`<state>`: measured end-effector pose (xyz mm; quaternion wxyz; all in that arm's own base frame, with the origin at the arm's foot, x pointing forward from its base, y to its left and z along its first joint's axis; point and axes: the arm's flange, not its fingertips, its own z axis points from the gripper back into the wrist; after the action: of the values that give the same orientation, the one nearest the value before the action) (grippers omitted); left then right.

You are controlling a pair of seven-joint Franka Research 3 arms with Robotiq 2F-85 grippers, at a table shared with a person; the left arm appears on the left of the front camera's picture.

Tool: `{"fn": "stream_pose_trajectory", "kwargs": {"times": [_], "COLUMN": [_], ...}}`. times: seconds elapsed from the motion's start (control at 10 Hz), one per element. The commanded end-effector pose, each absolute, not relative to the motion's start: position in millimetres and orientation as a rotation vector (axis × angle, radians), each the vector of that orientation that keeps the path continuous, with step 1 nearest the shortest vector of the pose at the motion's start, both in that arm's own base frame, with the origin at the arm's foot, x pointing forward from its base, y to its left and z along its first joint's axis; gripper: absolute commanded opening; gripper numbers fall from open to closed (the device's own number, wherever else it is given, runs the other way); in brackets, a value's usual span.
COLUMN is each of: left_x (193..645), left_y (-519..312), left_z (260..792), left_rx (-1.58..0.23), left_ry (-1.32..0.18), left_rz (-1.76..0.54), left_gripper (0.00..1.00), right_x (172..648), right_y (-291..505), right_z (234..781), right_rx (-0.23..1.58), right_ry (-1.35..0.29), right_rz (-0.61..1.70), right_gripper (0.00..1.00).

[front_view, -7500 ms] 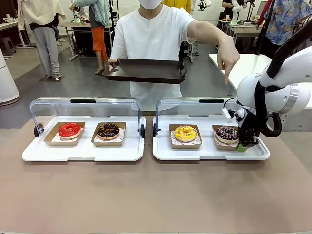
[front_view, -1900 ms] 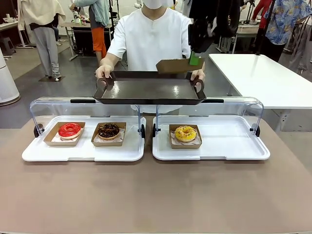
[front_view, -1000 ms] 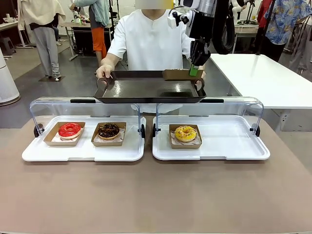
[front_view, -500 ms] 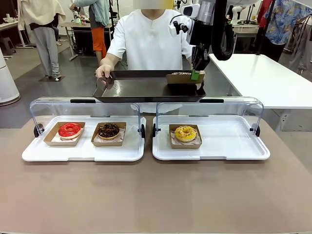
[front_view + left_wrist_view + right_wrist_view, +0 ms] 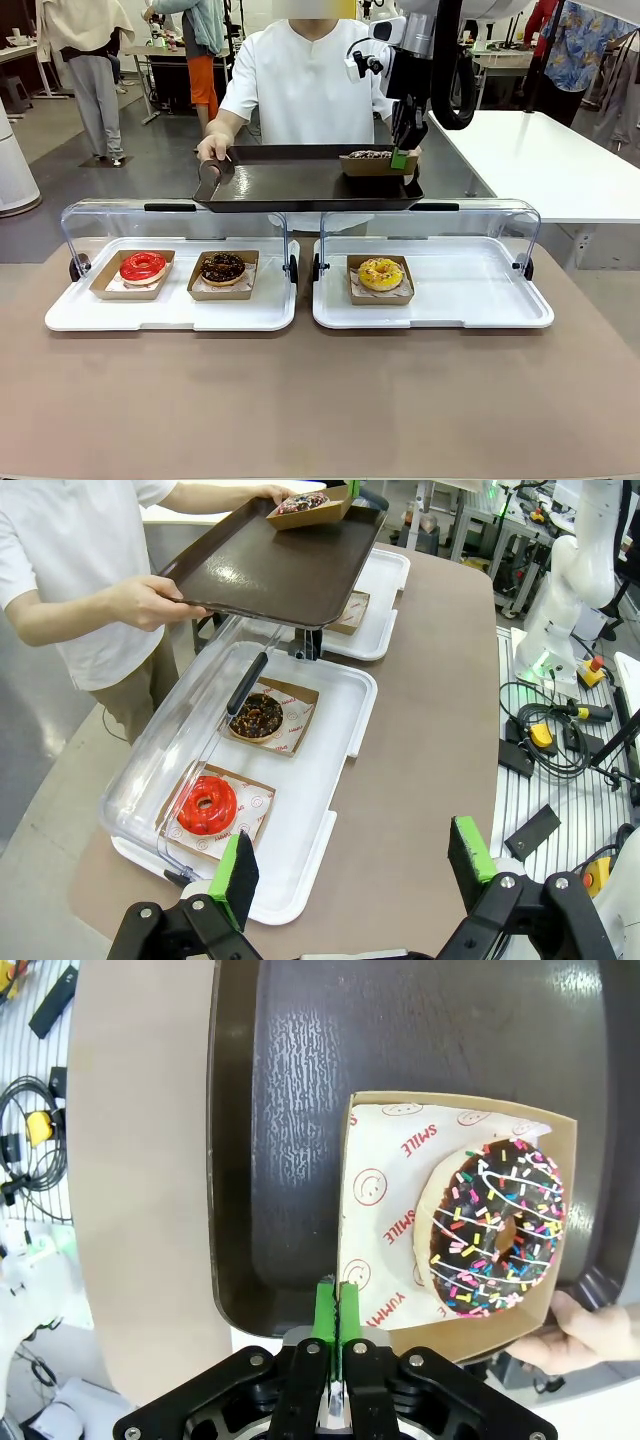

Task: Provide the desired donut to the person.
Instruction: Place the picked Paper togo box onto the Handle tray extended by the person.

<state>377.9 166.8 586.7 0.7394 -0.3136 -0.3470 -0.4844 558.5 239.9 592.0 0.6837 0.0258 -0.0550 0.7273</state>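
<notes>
The person [image 5: 300,80] in a white shirt holds a dark brown tray [image 5: 290,185] level over the display cases. A chocolate donut [image 5: 497,1235] with coloured sprinkles lies in a cardboard box [image 5: 460,1105] on the tray's [image 5: 300,1080] right end. My right gripper [image 5: 400,155] hangs down over that end, and its green pads pinch the box's near wall. In the right wrist view, a hand [image 5: 590,1330] grips the tray's rim beside the box. My left gripper [image 5: 352,865] hovers open above the near table edge, with nothing between its fingers.
Two white display trays [image 5: 170,310] with raised clear lids stand on the brown table. They hold a red donut [image 5: 143,266], a chocolate donut [image 5: 222,267] and a yellow donut [image 5: 380,273]. The right tray's right half [image 5: 470,290] is bare. A white table [image 5: 540,160] stands behind right.
My right gripper has come down with the box, which hung tilted above the tray and now lies flat on its right end. The tray sits slightly lower.
</notes>
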Motion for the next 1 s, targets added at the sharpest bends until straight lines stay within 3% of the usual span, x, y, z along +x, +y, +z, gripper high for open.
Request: {"fn": "stream_pose_trajectory", "kwargs": {"times": [0.0,0.1,0.2,0.3,0.5,0.6,0.7,0.9], "left_x": [377.2,377.2,377.2,377.2,377.2,377.2,377.2,377.2], "left_y": [167.8,167.8,167.8,167.8,167.8,167.8,167.8,167.8], "left_z": [588.4,588.4,588.4,588.4,588.4,588.4,588.4,588.4], "left_rx": [-0.698,-0.698,-0.698,-0.698,-0.698,-0.698,-0.698,-0.698], "left_ry": [-0.773,-0.773,-0.773,-0.773,-0.773,-0.773,-0.773,-0.773], "left_rz": [-1.067,-1.067,-1.067,-1.067,-1.067,-1.067,-1.067,-1.067], "left_gripper": [1.00,1.00,1.00,1.00,1.00,1.00,1.00,1.00], "right_x": [559.8,560.4,560.4,560.5,561.4,560.6,560.4,560.8], "right_y": [239.3,238.5,237.6,235.6,235.1,234.8,234.2,233.4], "right_z": [588.0,588.0,586.9,585.1,584.9,584.5,583.8,584.0], "right_rx": [0.069,0.075,0.084,0.092,0.100,0.101,0.103,0.107], "right_ry": [-0.112,-0.109,-0.105,-0.100,-0.103,-0.103,-0.103,-0.103], "right_rz": [1.632,1.633,1.635,1.633,1.636,1.638,1.640,1.644], "right_gripper": [0.36,0.59,0.94,1.00,1.00,0.95,1.00,1.00]}}
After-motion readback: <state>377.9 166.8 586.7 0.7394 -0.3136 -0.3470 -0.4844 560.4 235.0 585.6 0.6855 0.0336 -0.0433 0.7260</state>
